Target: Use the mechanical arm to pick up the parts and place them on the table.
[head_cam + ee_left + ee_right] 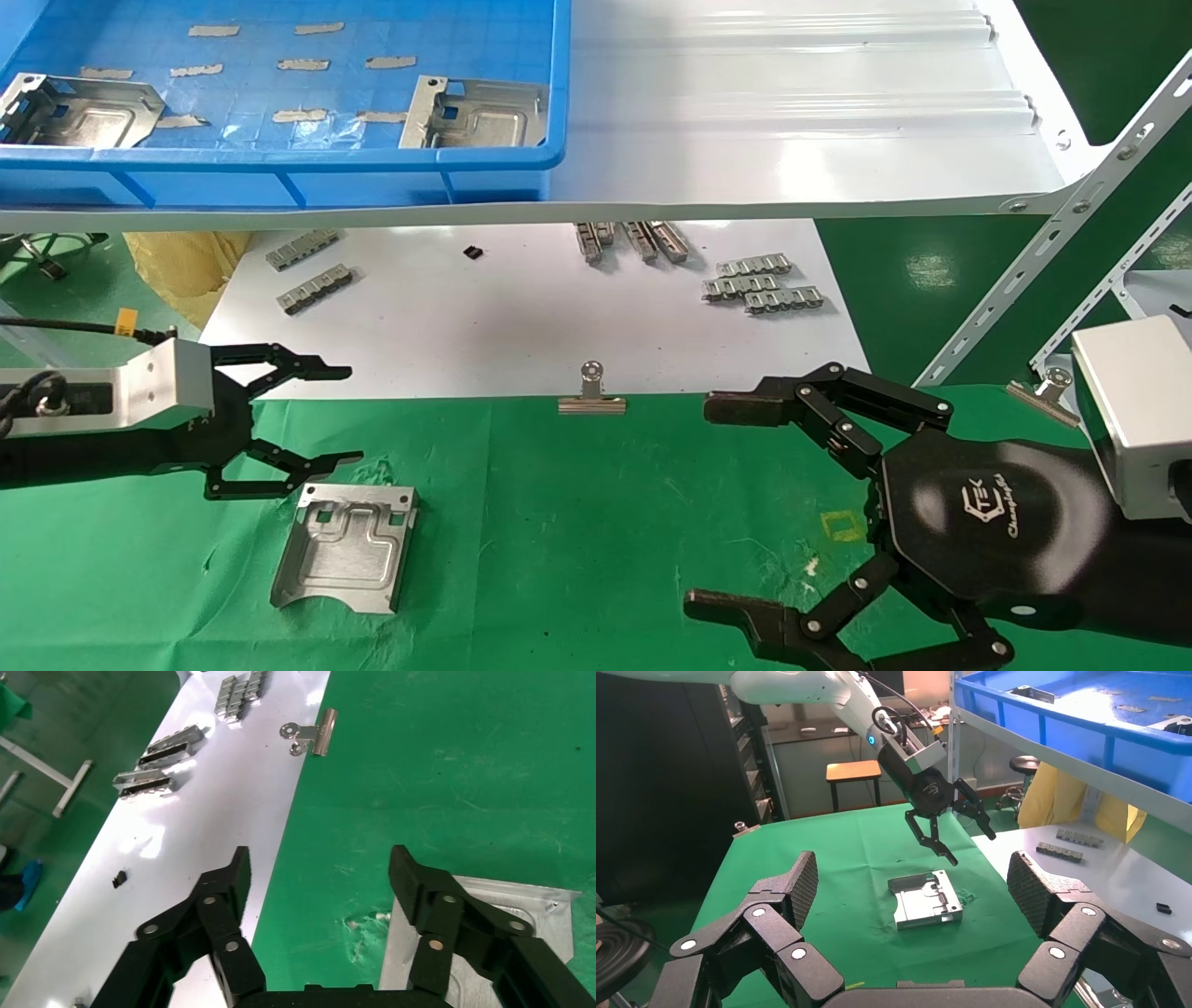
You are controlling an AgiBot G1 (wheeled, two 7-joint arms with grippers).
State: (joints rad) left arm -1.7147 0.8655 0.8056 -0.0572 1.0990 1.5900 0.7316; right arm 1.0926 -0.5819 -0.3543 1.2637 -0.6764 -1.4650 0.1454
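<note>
Head view: part (346, 546) flat, concave edge twd robot.

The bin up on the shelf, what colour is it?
Bright blue; the bin shows best in the head view.

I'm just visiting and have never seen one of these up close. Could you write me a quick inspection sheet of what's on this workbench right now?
Surface: green cloth table, wrinkled; white board at its far edge.
Job's things: one metal part lies flat on the cloth; two more parts sit in the blue bin on the shelf.
Clutter: grey toothed strips, binder clip, small black piece.
Grippers: left gripper open above the placed part; right gripper open, empty.
Cables: black cable along the left arm.
Surroundings: slotted metal shelf struts, green floor.
</note>
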